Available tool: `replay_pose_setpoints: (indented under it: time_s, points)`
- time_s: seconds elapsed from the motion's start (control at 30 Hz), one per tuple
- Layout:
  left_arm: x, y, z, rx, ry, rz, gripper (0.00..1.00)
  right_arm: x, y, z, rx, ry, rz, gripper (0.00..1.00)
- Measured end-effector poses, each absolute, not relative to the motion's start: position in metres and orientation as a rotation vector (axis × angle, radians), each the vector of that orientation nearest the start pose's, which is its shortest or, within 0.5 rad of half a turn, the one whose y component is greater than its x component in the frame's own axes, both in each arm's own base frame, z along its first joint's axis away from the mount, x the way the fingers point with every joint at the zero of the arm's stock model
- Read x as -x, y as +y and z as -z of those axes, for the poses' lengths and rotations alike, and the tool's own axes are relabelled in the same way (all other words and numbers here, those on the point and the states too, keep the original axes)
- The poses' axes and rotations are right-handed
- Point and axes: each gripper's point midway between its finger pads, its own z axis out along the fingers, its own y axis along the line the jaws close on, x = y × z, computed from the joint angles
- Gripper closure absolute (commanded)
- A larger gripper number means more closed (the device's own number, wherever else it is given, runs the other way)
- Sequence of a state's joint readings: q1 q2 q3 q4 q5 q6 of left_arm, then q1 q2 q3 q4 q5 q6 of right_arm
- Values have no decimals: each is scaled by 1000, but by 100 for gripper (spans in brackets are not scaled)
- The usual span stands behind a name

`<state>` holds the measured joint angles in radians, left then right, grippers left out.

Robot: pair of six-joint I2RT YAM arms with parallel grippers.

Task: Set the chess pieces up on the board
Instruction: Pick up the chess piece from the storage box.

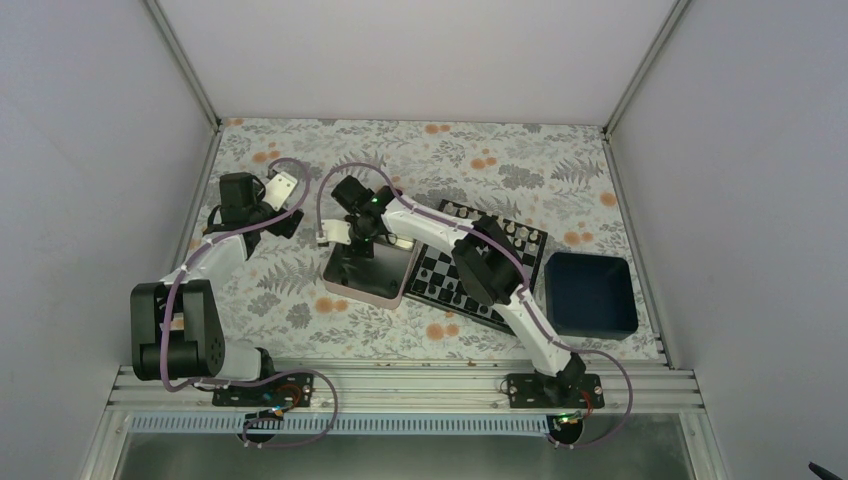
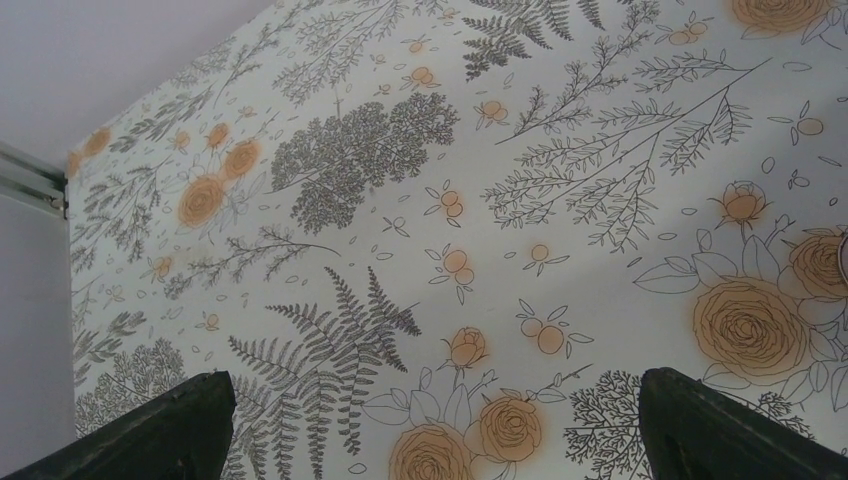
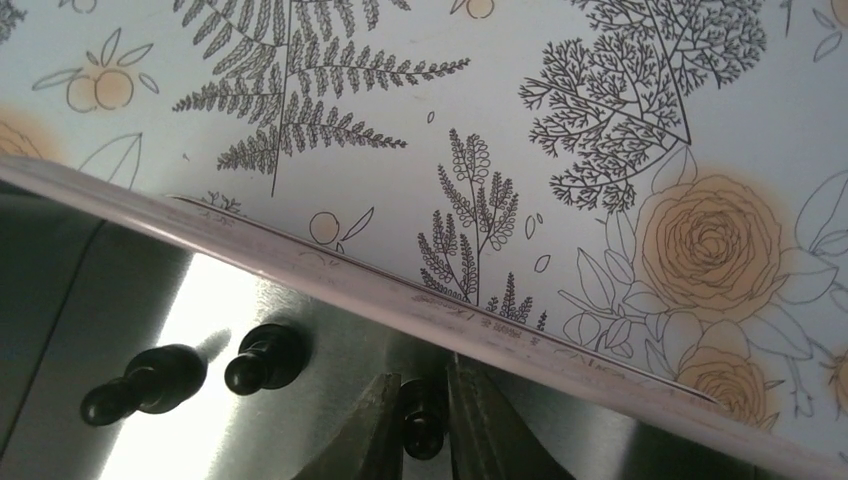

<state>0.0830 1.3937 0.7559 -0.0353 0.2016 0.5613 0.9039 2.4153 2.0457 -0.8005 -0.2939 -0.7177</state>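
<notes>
Pinching one black piece (image 3: pixel 422 428) in right gripper (image 3: pixel 422 398), jaws pressed on it, low inside the tin (image 1: pixel 360 297) by its far wall. Long axis roughly along the fingers. Two more chess pieces (image 3: pixel 145 385) upright on the tin floor. Next, probably: carry right of the tin onto the board (image 1: pixel 432 272) just beside it. Left gripper (image 2: pixel 430 400) spread wide, left of the tin, farther off.

Hidden behind right arm (image 1: pixel 487 262): board (image 1: pixel 428 272) middle; chess pieces (image 1: pixel 450 288) there too small to identify.
</notes>
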Motion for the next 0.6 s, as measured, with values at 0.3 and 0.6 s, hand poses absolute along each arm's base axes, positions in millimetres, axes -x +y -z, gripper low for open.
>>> replay_pose_setpoints:
  time_s: [0.3, 0.6]
  points:
    - [-397, -3, -125, -637, 2136, -118, 0, -305, 467, -36, 2032, 1837, -449, 96]
    - [-397, -3, -125, -638, 2136, -116, 0, -286, 413, -82, 1994, 1881, -397, 96]
